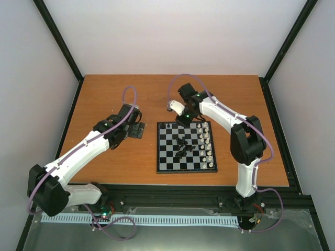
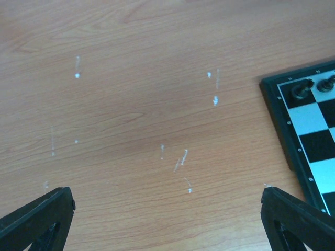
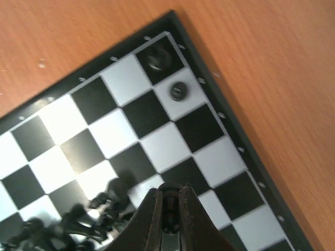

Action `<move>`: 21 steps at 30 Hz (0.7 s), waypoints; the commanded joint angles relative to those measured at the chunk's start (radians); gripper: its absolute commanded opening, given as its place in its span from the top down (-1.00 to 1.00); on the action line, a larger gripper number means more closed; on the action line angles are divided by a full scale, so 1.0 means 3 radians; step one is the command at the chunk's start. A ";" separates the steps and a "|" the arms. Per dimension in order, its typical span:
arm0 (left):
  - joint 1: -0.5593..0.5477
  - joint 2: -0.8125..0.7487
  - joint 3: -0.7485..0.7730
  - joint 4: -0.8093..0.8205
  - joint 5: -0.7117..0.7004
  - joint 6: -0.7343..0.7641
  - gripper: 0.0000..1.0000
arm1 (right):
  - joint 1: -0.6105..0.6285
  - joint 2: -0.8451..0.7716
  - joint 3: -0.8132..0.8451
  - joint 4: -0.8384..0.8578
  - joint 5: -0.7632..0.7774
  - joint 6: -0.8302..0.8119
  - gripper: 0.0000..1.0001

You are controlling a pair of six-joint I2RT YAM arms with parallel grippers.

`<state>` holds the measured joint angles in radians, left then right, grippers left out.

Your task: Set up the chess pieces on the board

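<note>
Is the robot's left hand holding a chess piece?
No, the left gripper has its fingers wide apart above the table, and nothing is between them.

High camera looks down from the near side over the whole table [image 1: 115,94]. Both wrist cameras sit close and low, each catching the far-left corner of the board [image 1: 175,157] [image 2: 306,117] [image 3: 131,112].

Showing black and light grey checks across board [image 1: 187,168], edging it in thin black. Showing black chess pieces [image 1: 182,147] mid-board, cream-white chess pieces [image 1: 209,146] along right edge. Showing orange-brown wood grain on surface [image 2: 131,115], flecking it with pale scuffs. Showing white on left arm [image 1: 73,159] and right arm [image 1: 222,112], black at joints, purple on cables [image 1: 131,97]. Showing brown on right jaws, black on left jaws.
</note>
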<state>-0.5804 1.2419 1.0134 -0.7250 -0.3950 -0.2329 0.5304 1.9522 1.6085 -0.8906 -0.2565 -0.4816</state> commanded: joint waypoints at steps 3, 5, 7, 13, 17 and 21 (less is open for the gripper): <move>0.0012 -0.0193 0.0110 -0.0052 -0.0387 -0.0122 -1.00 | 0.0367 0.0219 0.0168 -0.0135 0.0087 -0.0029 0.95; 0.0012 -0.0210 0.0106 -0.0048 -0.0419 -0.0119 -0.99 | 0.0438 0.0288 0.0232 -0.0134 0.0118 -0.0035 0.95; 0.0012 -0.0213 0.0106 -0.0054 -0.0440 -0.0116 -1.00 | 0.0473 0.0364 0.0299 -0.0157 0.0145 -0.0038 0.94; 0.0014 -0.0219 0.0106 -0.0057 -0.0443 -0.0113 -0.99 | 0.0492 0.0589 0.0503 -0.0194 0.0212 -0.0017 0.94; 0.0012 -0.0223 0.0107 -0.0061 -0.0439 -0.0111 -1.00 | 0.0492 0.0691 0.0577 -0.0202 0.0219 -0.0012 0.94; 0.0012 -0.0227 0.0104 -0.0057 -0.0433 -0.0106 -1.00 | 0.0492 0.0758 0.0605 -0.0176 0.0233 -0.0010 0.94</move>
<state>-0.5804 1.1934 1.0134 -0.7338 -0.5095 -0.2546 0.6754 2.1513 1.7607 -0.9348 -0.2047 -0.4858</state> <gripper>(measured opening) 0.998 0.044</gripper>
